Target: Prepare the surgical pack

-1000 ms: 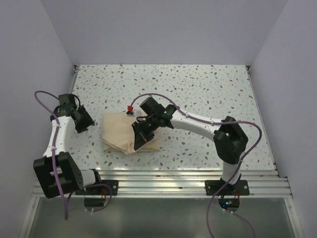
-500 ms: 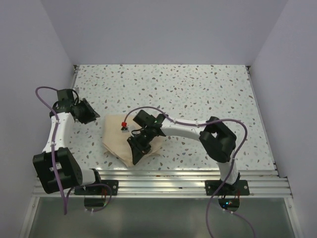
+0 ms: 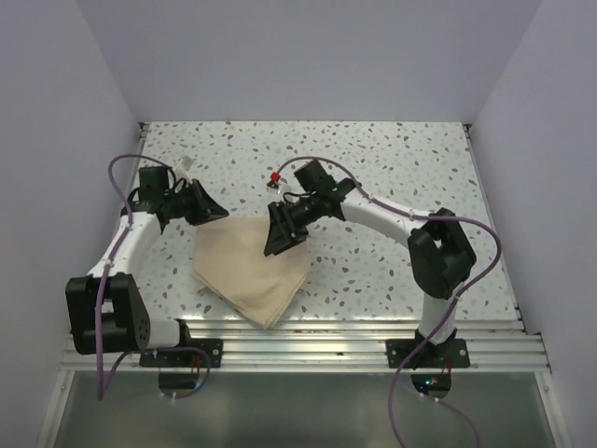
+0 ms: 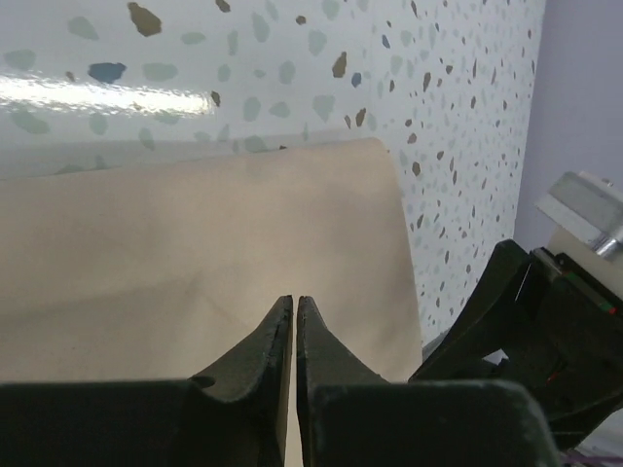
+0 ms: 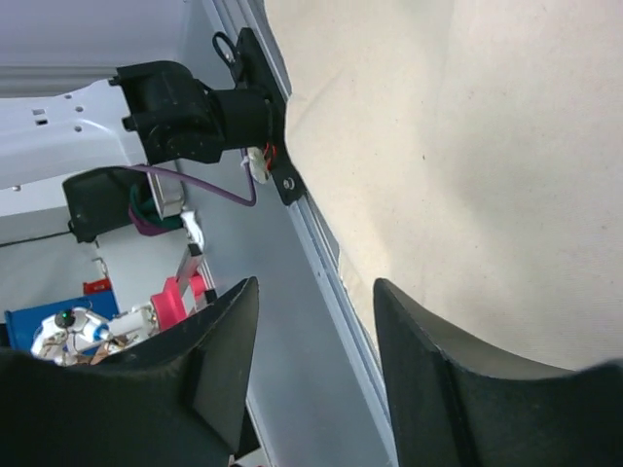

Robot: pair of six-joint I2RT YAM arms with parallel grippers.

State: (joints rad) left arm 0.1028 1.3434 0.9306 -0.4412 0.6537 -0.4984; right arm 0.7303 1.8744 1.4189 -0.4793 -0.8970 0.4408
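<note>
The surgical pack (image 3: pixel 250 271) lies folded into a flat tan bundle on the speckled table (image 3: pixel 392 168), with one corner pointing toward the near rail (image 3: pixel 308 329). The left gripper (image 3: pixel 216 214) sits at the bundle's far left corner, its fingers drawn almost together with only a sliver between them; whether they nip any cloth I can't tell. The right gripper (image 3: pixel 275 245) hangs over the bundle's far right edge, fingers spread wide, holding nothing.

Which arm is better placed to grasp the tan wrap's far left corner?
Probably left: the left gripper is at that corner, nearly closed. The right gripper is open, farther right over the wrap.
</note>
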